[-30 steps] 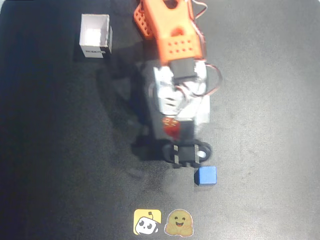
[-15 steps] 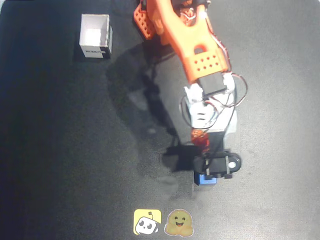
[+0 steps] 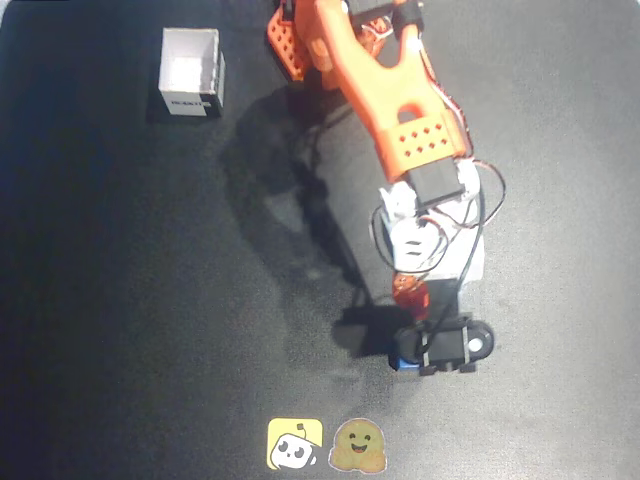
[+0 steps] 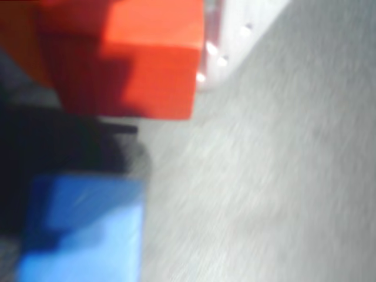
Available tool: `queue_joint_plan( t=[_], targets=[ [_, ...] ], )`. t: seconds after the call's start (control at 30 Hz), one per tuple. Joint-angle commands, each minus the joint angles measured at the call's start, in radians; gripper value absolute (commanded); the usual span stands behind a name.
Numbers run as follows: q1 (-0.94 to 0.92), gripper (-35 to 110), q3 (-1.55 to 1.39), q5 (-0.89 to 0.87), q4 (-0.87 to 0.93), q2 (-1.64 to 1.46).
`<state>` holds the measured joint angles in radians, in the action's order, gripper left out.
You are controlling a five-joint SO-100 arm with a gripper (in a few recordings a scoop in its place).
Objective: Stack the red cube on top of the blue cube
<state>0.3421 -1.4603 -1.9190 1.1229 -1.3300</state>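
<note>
**While red cube hangs over blue: misalignment risk**

Overhead view: gripper [image 3: 440,345] covers most of the blue cube [image 3: 401,357] on the tabletop [image 3: 120,300].

Wrist view: red cube [image 4: 135,59], pinched, sits apart from the blue cube [image 4: 82,229]; released off-centre, it could topple.

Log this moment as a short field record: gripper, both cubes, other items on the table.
gripper: above the blue cube, shut on the red cube
red cube: held, not yet resting on the blue one
blue cube: on the table, mostly covered by the gripper in the overhead view
white box: far corner, open top
stickers: two, near edge of the table
</note>
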Motion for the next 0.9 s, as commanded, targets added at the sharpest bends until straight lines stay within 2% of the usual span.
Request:
queue_joint_plan(
  t=[0.0, 0.87],
  targets=[
    [-0.018, 0, 0.086, -0.005, 0.006, 0.009],
    [-0.057, 0, 0.245, -0.005, -0.021, 0.173]
  ],
)
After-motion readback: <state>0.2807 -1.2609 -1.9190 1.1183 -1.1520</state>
